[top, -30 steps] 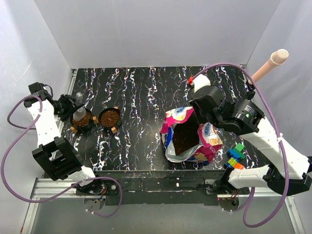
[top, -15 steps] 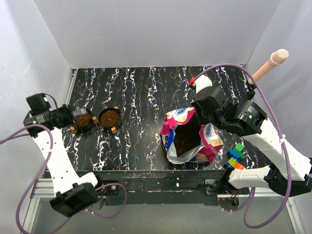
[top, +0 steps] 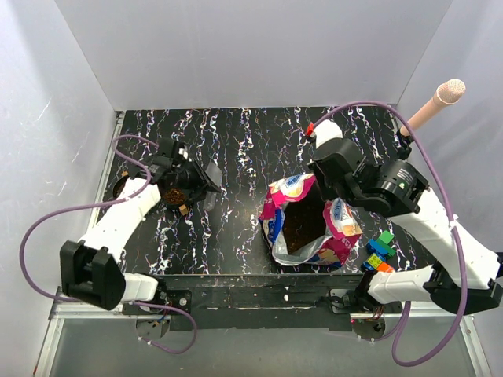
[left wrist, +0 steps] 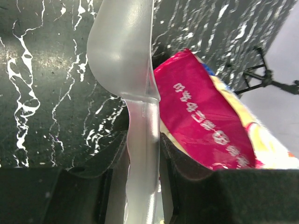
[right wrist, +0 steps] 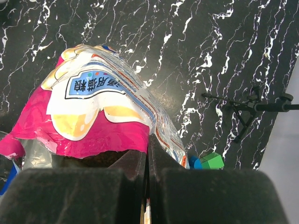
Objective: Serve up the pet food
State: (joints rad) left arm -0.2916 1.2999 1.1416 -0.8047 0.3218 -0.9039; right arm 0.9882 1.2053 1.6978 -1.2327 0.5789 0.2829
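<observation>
The pet food (top: 301, 224) is sitting as a brown mass inside the open bag (top: 287, 188). The bag is standing upright on the desk (top: 236, 141), mouth gaping upward. The right hand (right wrist: 147, 151) is pinching the bag's right rim. Left of the bag, the left hand (left wrist: 142, 154) is clamping an empty scoop (left wrist: 124, 51).

The only writing in the room is on the pet-food bag (right wrist: 93, 116), right of centre. On its white face, a blue label (right wrist: 96, 83) carries a row of four dark Chinese characters. The last two look like 猫粮; the first two I cannot make out. On the bag's magenta side, a line of white characters (left wrist: 198, 116) runs sideways, too blurred to read.
</observation>
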